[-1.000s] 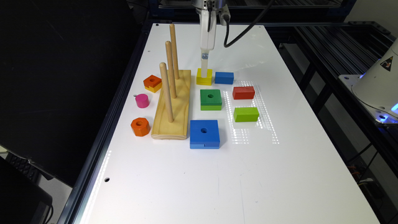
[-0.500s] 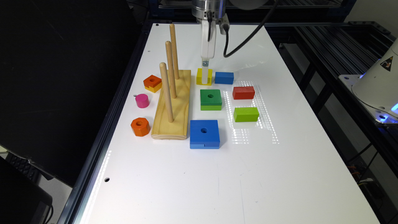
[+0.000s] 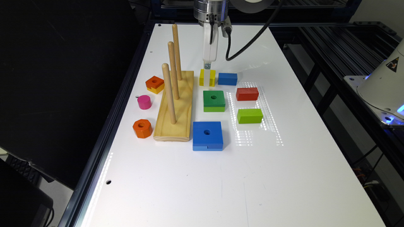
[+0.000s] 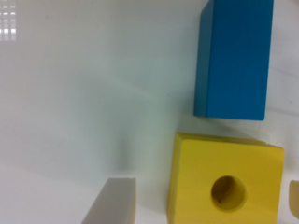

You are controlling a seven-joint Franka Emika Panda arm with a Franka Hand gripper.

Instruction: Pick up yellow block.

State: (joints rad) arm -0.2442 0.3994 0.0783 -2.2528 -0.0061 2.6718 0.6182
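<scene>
In the wrist view one pale finger (image 4: 114,200) is cut off by the picture's edge, and a small tan sliver (image 4: 295,198) at the opposite edge may be the second finger; it is too small to identify; the yellow block (image 4: 224,182) is itself partly cut off, with its round centre hole showing. The pale finger stands just beside one side of the block, a narrow strip of white table (image 4: 70,93) between them; the fingers are spread wider than the block and hold nothing that can be seen; contact on the far side cannot be determined.

In the exterior view the gripper (image 3: 207,66) hangs directly above the yellow block (image 3: 207,78); a pale vertical band crosses the block's near face, and it cannot be told whether this is a finger or a reflection. The block rests on the table (image 3: 221,183), between the wooden peg base (image 3: 176,107) and the small blue block (image 3: 227,79), just behind the green square block (image 3: 214,101). In the wrist view the small blue block (image 4: 236,58) lies near the yellow block but apart from it.
</scene>
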